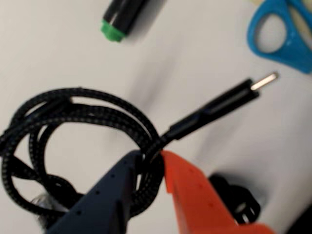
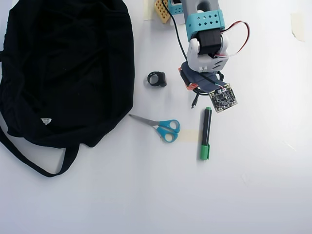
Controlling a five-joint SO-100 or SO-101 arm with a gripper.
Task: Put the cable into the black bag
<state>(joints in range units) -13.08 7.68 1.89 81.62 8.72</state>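
In the wrist view my gripper (image 1: 152,158) has a dark blue finger (image 1: 105,195) and an orange finger (image 1: 195,192) shut on the black braided cable (image 1: 83,109). The cable is coiled, and its plug with a metal tip (image 1: 229,100) sticks out to the upper right. In the overhead view the gripper (image 2: 192,87) is under the arm, with the cable's plug end (image 2: 194,102) poking out below. The black bag (image 2: 63,68) lies flat at the far left of the overhead view, well apart from the gripper.
A green-capped black marker (image 2: 205,132) (image 1: 122,19) lies just below the gripper in the overhead view, and blue-handled scissors (image 2: 163,126) (image 1: 282,31) and a small black ring-shaped part (image 2: 157,79) (image 1: 239,200) lie on the white table between the gripper and the bag.
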